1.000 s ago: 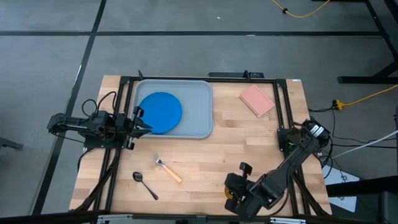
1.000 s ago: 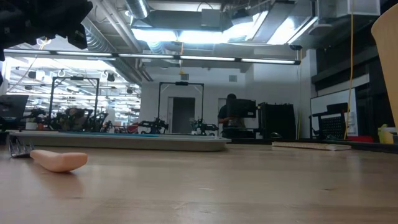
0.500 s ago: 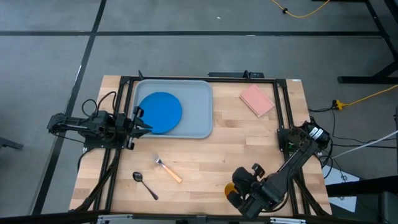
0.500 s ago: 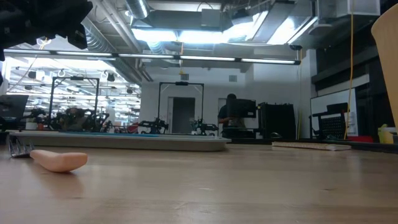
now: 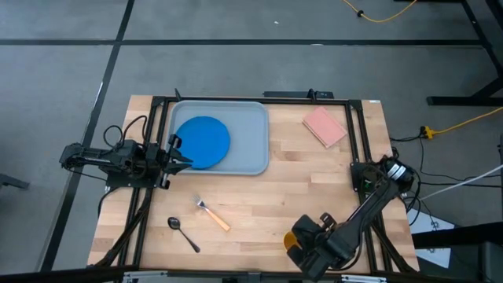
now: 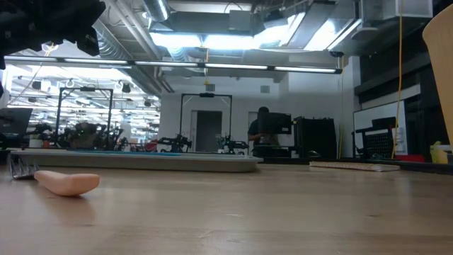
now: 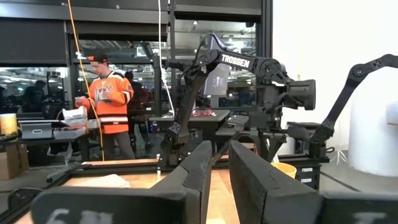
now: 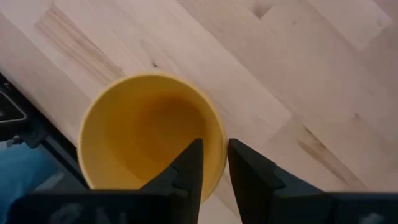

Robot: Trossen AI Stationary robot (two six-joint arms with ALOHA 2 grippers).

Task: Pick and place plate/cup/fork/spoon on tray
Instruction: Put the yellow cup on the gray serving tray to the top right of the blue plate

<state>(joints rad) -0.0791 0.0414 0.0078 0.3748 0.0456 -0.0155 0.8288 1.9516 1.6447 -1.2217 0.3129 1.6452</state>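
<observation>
**Rim pinch at the surface's near edge could slip**

Cup first: the small yellow-orange round cup (image 8: 151, 130) stands at the near edge of the wooden surface (image 5: 267, 204), toward its right corner. The right gripper's (image 8: 212, 163) fingers straddle its rim, one inside and one outside, about to pinch the wall. So thin a hold may let the cup tilt or drop off the edge when lifted.

Farther in lie the dark metallic spoon (image 5: 182, 233) and the tan-handled fork (image 5: 213, 215).

At the far left, the bright blue round plate (image 5: 202, 141) sits in the grey-blue rectangular tray (image 5: 253, 134). The left gripper (image 5: 181, 155) waits at the tray's left rim, fingers nearly pressed together; a careless carry could strike it.
</observation>
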